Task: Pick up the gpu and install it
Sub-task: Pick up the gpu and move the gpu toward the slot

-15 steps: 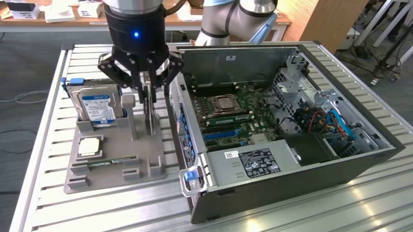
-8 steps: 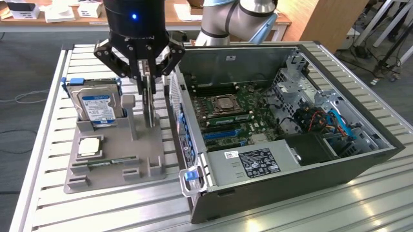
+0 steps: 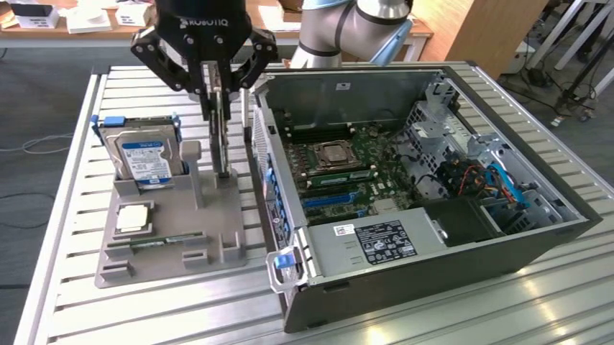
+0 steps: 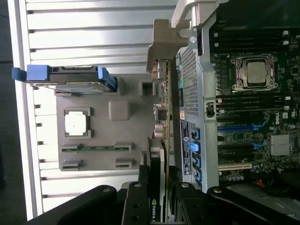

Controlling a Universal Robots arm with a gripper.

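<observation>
The gpu [image 3: 221,147], a thin dark card seen edge-on, stands upright at the grey holder [image 3: 226,215] beside the open computer case [image 3: 422,277]. My gripper [image 3: 217,108] comes down from above and is shut on the card's upper part, one finger on each side. The card's lower end sits at the holder's slot; whether it is clear of the slot I cannot tell. In the wrist view the gpu [image 4: 161,117] runs between my fingers [image 4: 140,199], close along the case's perforated back wall [image 4: 187,75]. The motherboard [image 3: 346,172] with blue slots [image 3: 331,201] lies exposed inside the case.
On the holder stand a silver blue-labelled hard drive [image 3: 144,154], a square CPU [image 3: 132,218] and a narrow green RAM stick [image 3: 154,244]. The case's side wall [image 3: 259,144] rises right next to the card. The slatted metal table [image 3: 67,215] runs to the exterior view's left.
</observation>
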